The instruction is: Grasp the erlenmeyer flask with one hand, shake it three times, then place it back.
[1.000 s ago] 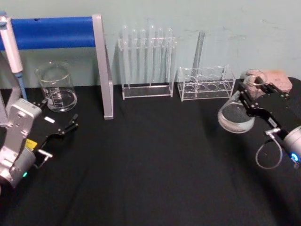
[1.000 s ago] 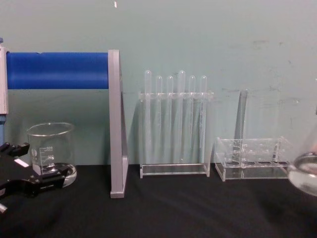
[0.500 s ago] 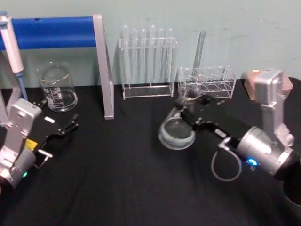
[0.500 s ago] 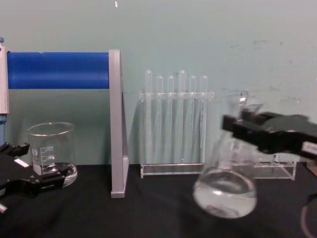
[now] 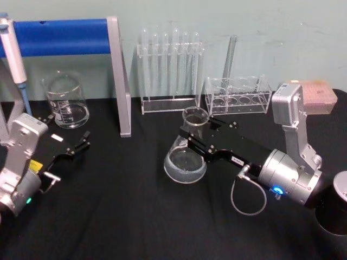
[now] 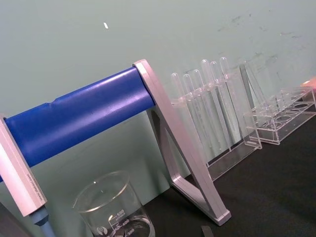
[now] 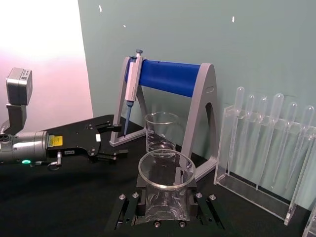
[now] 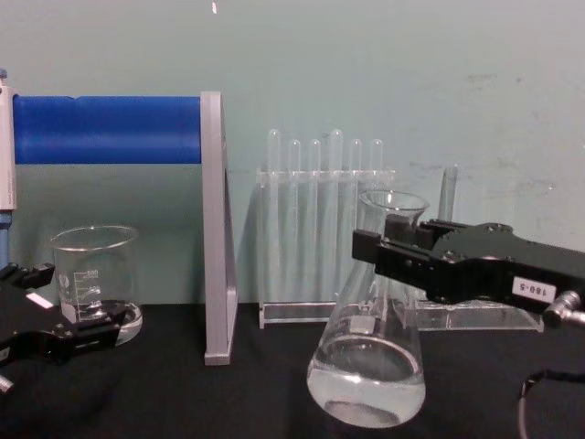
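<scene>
Since a second ago the right arm has swung the flask from the far right edge, where it hung tilted, leftward to mid-table; it now stands upright.

Nearest: left gripper [image 5: 81, 145] parked at near-left over the black table top [image 5: 135, 216], jaws spread, holding nothing. It sits just in front of the beaker. The black cylinder [image 5: 336, 212] at the near-right is part of the right arm.

Mid-table: right gripper [image 5: 192, 140] reaches in from the right, black fingers [image 8: 407, 261] pinching the neck of the clear glass conical erlenmeyer flask [image 5: 184, 162] just under the flared rim. In the chest view the flask [image 8: 366, 375] has what looks like clear liquid low in the wide base. Can't tell if the base touches the table or hangs just above it. The right wrist view looks down onto the rim [image 7: 165, 170], clamped from both sides.

Behind, at the left: squat clear glass beaker with white graduations [image 5: 66, 100], and beside it the grey-framed stand with a blue bar [image 5: 59, 35] and a white pipette [image 5: 12, 54] hung at its left end.

Back centre: tall clear acrylic rack of test tubes [image 5: 169, 70]. To its right is a low clear acrylic rack [image 5: 238, 97] with one tube [image 5: 230, 54] standing in it. A pinkish block [image 5: 317, 92] sits at the far right.

The flask is well apart from the racks, in front of the gap between them. A teal wall [image 5: 282, 32] stands behind everything.
</scene>
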Controlling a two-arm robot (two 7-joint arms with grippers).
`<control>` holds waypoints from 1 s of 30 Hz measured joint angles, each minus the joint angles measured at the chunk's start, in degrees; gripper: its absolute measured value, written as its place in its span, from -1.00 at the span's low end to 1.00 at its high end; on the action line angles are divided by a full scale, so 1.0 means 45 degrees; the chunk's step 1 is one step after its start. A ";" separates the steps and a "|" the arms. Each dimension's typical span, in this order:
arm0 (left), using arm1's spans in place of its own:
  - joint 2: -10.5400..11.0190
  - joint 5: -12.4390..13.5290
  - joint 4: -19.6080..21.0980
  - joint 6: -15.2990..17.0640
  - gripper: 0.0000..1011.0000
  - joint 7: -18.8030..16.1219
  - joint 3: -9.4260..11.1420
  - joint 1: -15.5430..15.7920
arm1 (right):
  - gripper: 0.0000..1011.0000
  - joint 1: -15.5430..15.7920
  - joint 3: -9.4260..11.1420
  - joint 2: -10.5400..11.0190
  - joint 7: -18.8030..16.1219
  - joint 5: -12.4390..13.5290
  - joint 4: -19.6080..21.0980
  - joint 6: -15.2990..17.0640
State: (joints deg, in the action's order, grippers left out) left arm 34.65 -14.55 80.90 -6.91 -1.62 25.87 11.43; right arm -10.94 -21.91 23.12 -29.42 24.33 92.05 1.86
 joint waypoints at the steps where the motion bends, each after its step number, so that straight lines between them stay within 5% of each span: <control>1: 0.0000 0.0000 0.0000 0.0000 0.98 0.0000 -0.0001 0.0000 | -0.10 -0.0007 -0.0018 0.0022 0.0000 0.0024 -0.0009 -0.0007; 30: 0.0000 0.0001 -0.0001 0.0000 0.98 0.0000 -0.0001 0.0001 | -0.10 -0.0564 -0.0807 0.0610 -0.0310 0.0561 -0.0830 -0.0513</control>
State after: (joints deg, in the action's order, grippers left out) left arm 34.65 -14.55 80.90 -6.91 -1.62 25.86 11.44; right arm -13.48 -25.54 25.86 -30.82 26.86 88.32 -0.45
